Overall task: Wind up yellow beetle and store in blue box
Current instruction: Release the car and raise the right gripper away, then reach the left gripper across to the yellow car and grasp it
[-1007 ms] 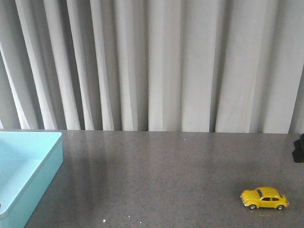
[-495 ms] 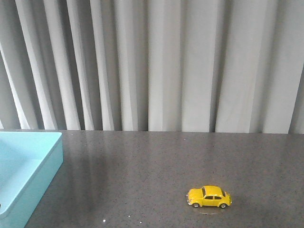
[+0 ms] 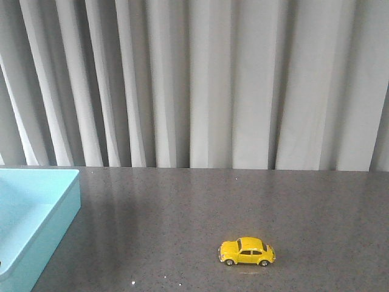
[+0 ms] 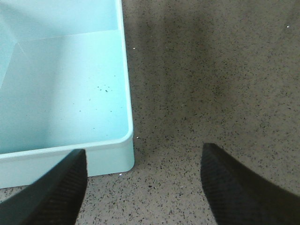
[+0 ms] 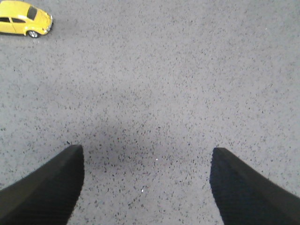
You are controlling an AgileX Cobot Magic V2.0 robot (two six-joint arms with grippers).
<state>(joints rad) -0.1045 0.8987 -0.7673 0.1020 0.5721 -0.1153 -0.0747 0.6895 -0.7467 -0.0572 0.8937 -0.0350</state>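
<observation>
The yellow beetle (image 3: pixel 247 251) sits on the dark speckled table (image 3: pixel 182 207), near the front edge and a little right of middle, well apart from the blue box (image 3: pixel 36 213) at the far left. Its long axis runs across the table, left to right, and the rounded nose seems to face the box side (the small picture makes nose and tail hard to tell apart). It stands on all four wheels, untouched.

The right gripper (image 5: pixel 145 187) hangs over bare table with its fingers spread wide and nothing between them; in its own view the car (image 5: pixel 24 18) lies off at the far corner, well clear of the fingertips. The left gripper (image 4: pixel 140 187), likewise spread and empty, hovers just beside the box's near corner (image 4: pixel 126 154). Neither arm shows in the front view, so I judge the car about midway, reachable by either.
</observation>
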